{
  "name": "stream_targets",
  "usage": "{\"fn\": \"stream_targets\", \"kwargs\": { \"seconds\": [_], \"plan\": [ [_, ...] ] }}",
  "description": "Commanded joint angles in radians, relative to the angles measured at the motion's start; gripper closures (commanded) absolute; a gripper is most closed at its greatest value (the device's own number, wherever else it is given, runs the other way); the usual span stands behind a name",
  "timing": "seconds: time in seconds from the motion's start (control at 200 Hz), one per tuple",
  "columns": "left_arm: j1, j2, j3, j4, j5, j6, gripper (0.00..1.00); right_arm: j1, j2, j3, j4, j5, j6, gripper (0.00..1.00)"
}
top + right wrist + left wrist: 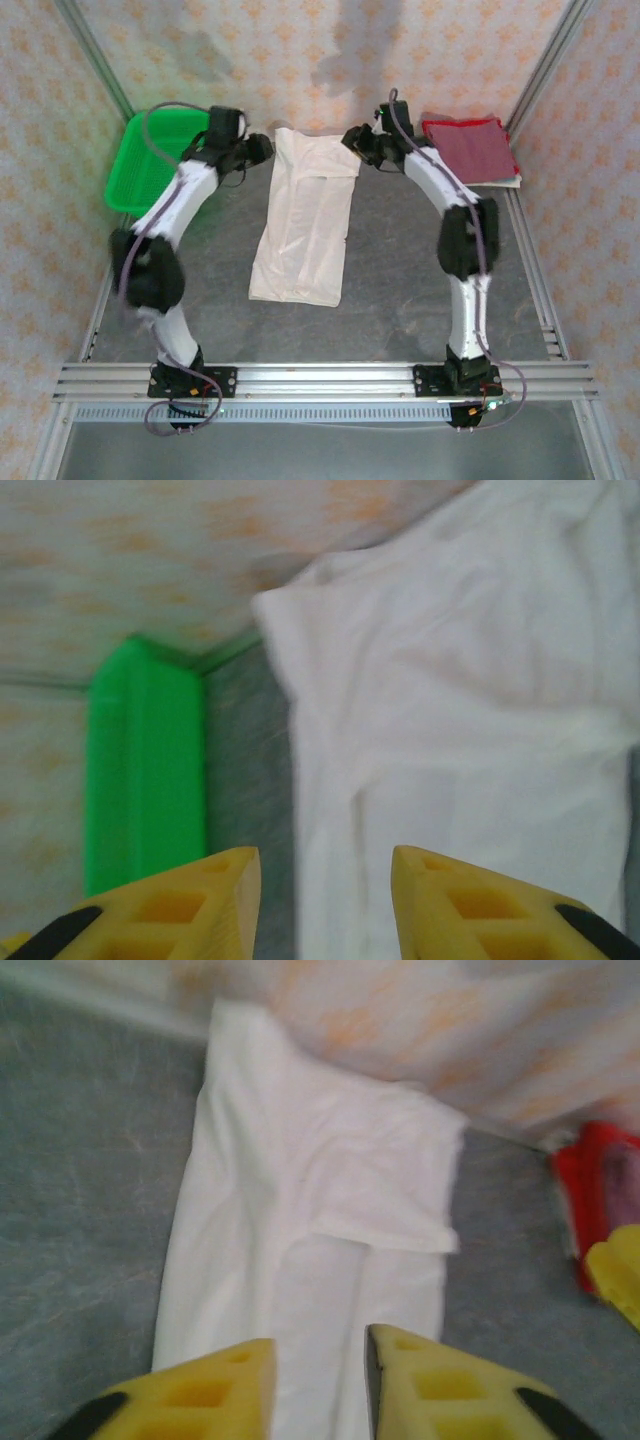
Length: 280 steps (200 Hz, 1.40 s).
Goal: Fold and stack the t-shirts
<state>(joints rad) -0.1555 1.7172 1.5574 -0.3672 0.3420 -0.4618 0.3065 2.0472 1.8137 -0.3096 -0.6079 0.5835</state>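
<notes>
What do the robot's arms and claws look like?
The left arm and right arm are white with chunky black joints and greyish cables. The left claw and right claw have blocky yellow fingers with black patches.

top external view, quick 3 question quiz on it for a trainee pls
1. True or false: the white t-shirt lies on top of the dark red t-shirt.
2. Where is the dark red t-shirt? A: far right corner of the table. B: near edge, between the arm bases. C: middle of the table.
3. Fill in: the left tool and the right tool flank the white t-shirt's ___ end (near or far).

Key: 1 false; 2 A; 3 far.
</notes>
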Motion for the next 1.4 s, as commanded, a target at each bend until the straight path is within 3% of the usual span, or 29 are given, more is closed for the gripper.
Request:
{"fn": "stream_targets", "kwargs": {
  "seconds": [0.0, 0.04, 0.12, 0.24, 0.355, 0.48, 0.756, 1.206, 1.296, 1.396],
  "plan": [
    [-0.016, -0.244, -0.359, 0.239, 0.001, -0.024, 0.44, 0.075, -0.29, -0.482, 0.305, 0.01, -0.006, 0.59],
    [-0.016, -0.328, -0.493, 0.276, 0.008, -0.032, 0.34, 0.095, -0.378, -0.663, 0.419, 0.016, 0.023, 0.58],
    [-0.008, -0.449, -0.681, 0.248, 0.035, -0.026, 0.26, 0.122, -0.488, -0.901, 0.513, -0.005, 0.042, 0.57],
    [0.0, -0.547, -0.816, 0.057, 0.069, -0.02, 0.28, 0.145, -0.582, -1.096, 0.479, -0.062, 0.066, 0.57],
    [0.001, -0.598, -0.924, -0.021, 0.104, -0.041, 0.39, 0.209, -0.639, -1.201, 0.497, -0.056, 0.093, 0.56],
    [-0.002, -0.599, -1.006, 0.013, 0.177, -0.102, 0.46, 0.238, -0.622, -1.237, 0.569, -0.057, 0.144, 0.57],
    [-0.02, -0.562, -1.041, -0.063, 0.162, -0.04, 0.5, 0.253, -0.494, -1.251, 0.733, -0.075, 0.191, 0.59],
    [-0.099, -0.402, -1.03, 0.146, 0.189, -0.067, 0.63, 0.255, -0.359, -1.284, 0.891, -0.108, 0.246, 0.62],
    [-0.124, -0.38, -1.021, 0.154, 0.178, -0.102, 0.69, 0.255, -0.352, -1.292, 0.908, -0.109, 0.254, 0.63],
    [-0.134, -0.368, -1.02, 0.141, 0.168, -0.111, 0.84, 0.255, -0.357, -1.302, 0.909, -0.104, 0.26, 0.63]
  ]
}}
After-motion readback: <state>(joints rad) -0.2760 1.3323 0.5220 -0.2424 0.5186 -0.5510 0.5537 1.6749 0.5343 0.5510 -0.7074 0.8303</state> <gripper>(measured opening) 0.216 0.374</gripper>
